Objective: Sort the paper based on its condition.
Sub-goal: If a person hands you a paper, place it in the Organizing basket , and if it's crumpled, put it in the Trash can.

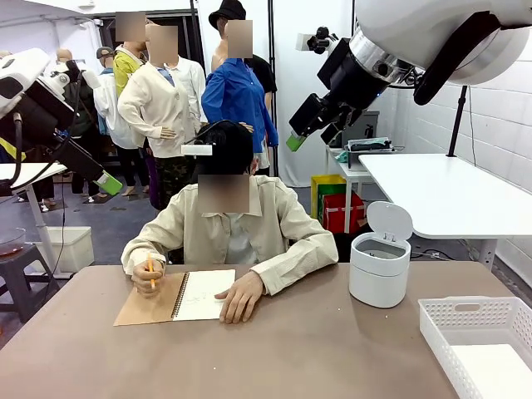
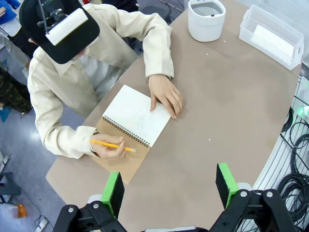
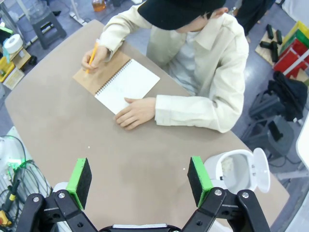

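Tabletop bears an open notebook; a hand holds a pencil there.

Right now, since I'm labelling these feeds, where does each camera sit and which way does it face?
Front: between the arms on the robot's side, facing the person writing in the notebook; left gripper and right gripper hang raised.
Left wrist: high over the table, looking down at the notebook; own open fingers at bottom.
Right wrist: high, looking down; own open fingers at bottom.
Shared: all show notebook and white bin.
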You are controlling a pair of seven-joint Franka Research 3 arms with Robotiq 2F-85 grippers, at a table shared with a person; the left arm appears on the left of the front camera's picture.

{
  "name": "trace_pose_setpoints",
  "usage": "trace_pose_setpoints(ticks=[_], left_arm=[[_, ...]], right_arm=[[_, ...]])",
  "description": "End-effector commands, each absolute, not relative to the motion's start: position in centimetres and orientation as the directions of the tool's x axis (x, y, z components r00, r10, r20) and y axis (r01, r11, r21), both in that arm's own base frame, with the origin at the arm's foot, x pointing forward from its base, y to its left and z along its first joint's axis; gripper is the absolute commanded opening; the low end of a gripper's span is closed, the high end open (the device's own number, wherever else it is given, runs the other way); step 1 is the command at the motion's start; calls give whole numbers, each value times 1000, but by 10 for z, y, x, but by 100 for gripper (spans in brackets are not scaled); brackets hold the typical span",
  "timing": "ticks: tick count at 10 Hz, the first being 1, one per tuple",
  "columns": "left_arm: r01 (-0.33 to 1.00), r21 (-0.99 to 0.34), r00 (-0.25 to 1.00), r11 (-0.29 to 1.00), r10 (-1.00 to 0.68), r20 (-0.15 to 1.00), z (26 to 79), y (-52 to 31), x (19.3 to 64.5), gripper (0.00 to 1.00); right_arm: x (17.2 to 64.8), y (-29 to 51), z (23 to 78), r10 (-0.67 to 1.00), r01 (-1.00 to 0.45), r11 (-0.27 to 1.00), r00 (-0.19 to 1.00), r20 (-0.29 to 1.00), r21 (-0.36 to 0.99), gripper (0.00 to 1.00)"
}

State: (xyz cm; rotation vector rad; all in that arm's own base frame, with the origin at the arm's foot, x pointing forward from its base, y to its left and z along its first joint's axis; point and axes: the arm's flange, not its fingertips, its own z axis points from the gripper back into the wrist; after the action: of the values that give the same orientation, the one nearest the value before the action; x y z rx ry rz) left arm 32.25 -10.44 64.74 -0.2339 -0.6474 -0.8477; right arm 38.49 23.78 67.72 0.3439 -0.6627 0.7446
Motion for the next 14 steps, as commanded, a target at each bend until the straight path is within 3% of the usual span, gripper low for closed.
trace_pose_setpoints(ticks=[1, 14], left_arm=[[757, 56, 486, 651, -619, 617, 648, -103, 323, 100], [757, 56, 486, 651, -619, 617, 648, -103, 323, 100]], right_arm=[[385, 238, 677, 510, -718, 694, 547, 664, 59, 100], [385, 238, 677, 510, -718, 694, 547, 664, 59, 100]])
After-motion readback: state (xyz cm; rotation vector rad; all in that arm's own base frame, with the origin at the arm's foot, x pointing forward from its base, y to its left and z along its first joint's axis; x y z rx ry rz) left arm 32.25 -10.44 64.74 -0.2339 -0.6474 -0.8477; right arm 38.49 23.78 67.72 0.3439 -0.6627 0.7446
